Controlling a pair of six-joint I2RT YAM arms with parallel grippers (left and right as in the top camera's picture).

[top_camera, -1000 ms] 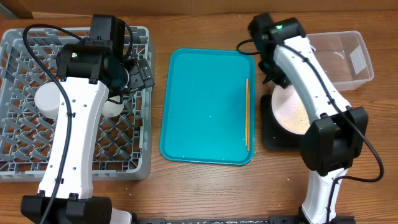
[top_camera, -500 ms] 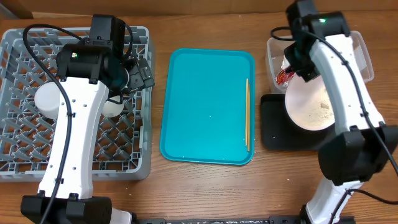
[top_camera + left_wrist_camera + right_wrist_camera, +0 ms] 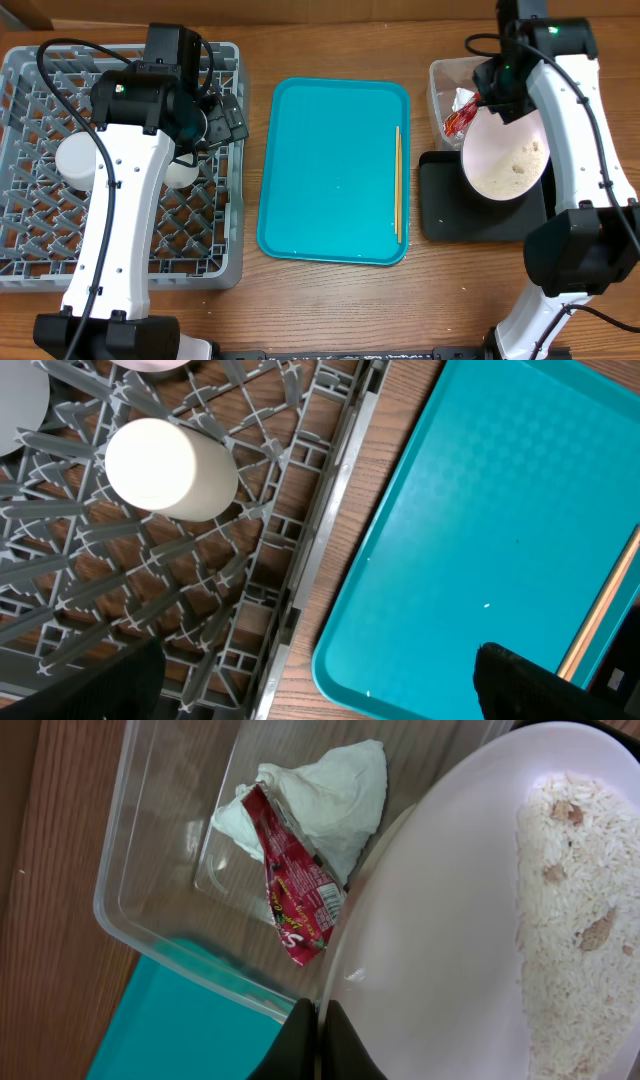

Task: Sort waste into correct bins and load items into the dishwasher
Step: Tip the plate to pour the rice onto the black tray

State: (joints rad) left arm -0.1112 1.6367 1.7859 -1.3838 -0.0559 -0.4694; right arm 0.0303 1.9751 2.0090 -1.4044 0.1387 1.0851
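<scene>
Right tool (image 3: 318,1022) is pressed together on the rim of the large plate (image 3: 505,160), pinching its edge between dark fingers. The plate hangs tilted, its low side over the black tray (image 3: 440,215) and its high side at the edge of the clear tub (image 3: 437,95). The plate is round, smooth, glossy white with a faint pink cast. Rice crumbs (image 3: 575,910), pale, grainy and clumped with a few brown flecks, cling to its lower half. The tub sits just beyond the tool on the tabletop (image 3: 330,300): thin transparent plastic, rectangular, rounded corners. Inside it lie the crumpled white tissue (image 3: 320,800), soft and creased, and the red wrapper (image 3: 298,895), shiny and twisted, with a printed label; the wrapper lies partly on the tissue. The black tray is matte, flat and rectangular, close beside the tub's near side. Left tool (image 3: 222,118) hovers over the right part of the dish rack (image 3: 40,230); its fingers (image 3: 545,685) are spread wide with nothing between them. The rack is a grey plastic lattice of pegs, square. The white cup (image 3: 165,468) lies among the pegs below the tool, smooth and cylindrical. The teal tray (image 3: 330,120) lies between the rack and the black tray, with two thin wooden sticks (image 3: 398,180) along its right edge.
</scene>
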